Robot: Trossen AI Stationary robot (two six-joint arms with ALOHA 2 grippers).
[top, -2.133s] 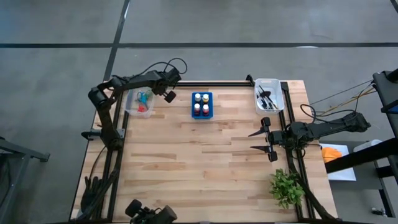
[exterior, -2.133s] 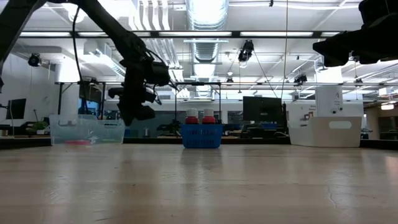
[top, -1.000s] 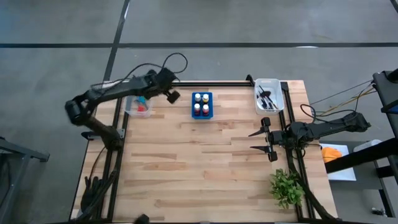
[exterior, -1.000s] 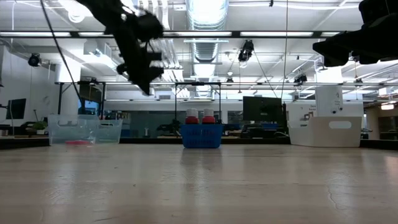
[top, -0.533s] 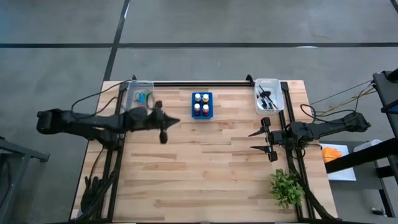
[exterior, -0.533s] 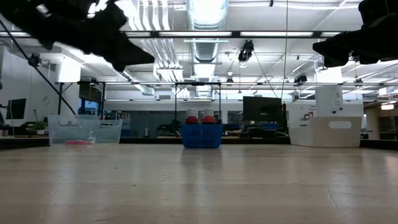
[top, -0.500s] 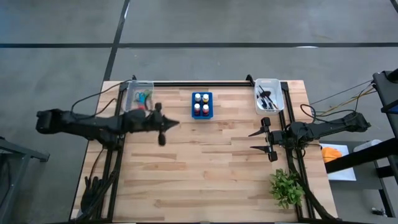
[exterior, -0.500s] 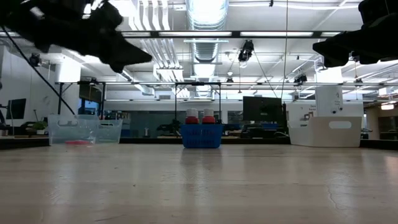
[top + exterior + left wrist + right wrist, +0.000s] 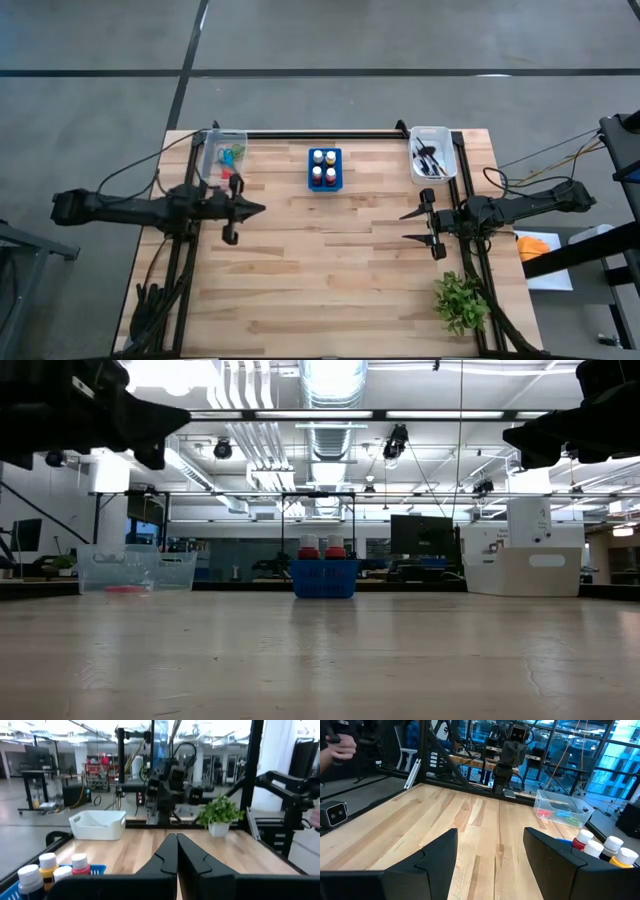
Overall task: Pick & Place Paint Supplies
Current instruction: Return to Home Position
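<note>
Paint bottles [image 9: 324, 168] stand in the blue holder [image 9: 337, 181] at the far middle. They also show in the left wrist view [image 9: 50, 867] and the right wrist view [image 9: 600, 847]. Scissors [image 9: 230, 155] lie in a clear bin [image 9: 211, 165] at the far left. Dark brushes [image 9: 430, 158] lie in a white bin [image 9: 447, 153] at the far right. My left gripper [image 9: 262, 209] is shut and empty; it hangs level over the table's left part and points right. My right gripper [image 9: 405, 227] is open and empty; it hangs level at the right and points left.
A green plant [image 9: 460, 300] stands at the near right corner. Bare wooden table [image 9: 330, 260] lies between the two grippers and toward the near edge. A black frame rail [image 9: 330, 133] runs along the far edge. A person's hand [image 9: 335, 745] shows beyond the table.
My left gripper has swung from beside the clear bin at the far edge toward the near edge. It has turned level and now points toward the table's right. My right arm has kept still, and no object has moved.
</note>
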